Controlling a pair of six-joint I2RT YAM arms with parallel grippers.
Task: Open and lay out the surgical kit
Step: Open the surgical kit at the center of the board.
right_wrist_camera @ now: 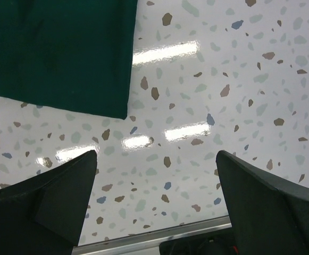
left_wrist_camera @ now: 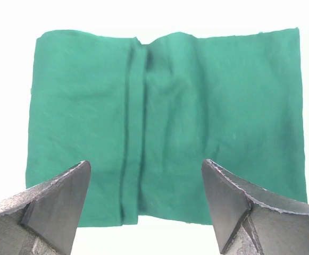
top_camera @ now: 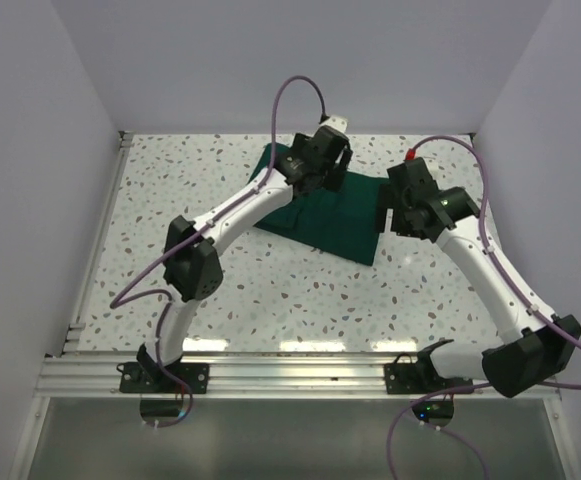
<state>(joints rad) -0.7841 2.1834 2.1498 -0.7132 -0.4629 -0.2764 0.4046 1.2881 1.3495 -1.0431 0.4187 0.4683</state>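
The surgical kit is a folded dark green cloth bundle [top_camera: 330,220] lying flat at the back middle of the speckled table. My left gripper [top_camera: 315,178] hangs open over its far edge. In the left wrist view the bundle [left_wrist_camera: 197,122] fills the frame, with a fold ridge running down it, and the left gripper [left_wrist_camera: 146,186] is empty above its near edge. My right gripper [top_camera: 395,215] is open beside the bundle's right edge. In the right wrist view the right gripper [right_wrist_camera: 157,180] is over bare table, with a corner of the cloth [right_wrist_camera: 58,53] at upper left. Tray, scissors, forceps and tweezers are hidden.
White walls close in the table at the back and both sides. A metal rail [top_camera: 300,375] runs along the near edge, and it also shows in the right wrist view [right_wrist_camera: 143,241]. Another rail [top_camera: 95,250] borders the left side.
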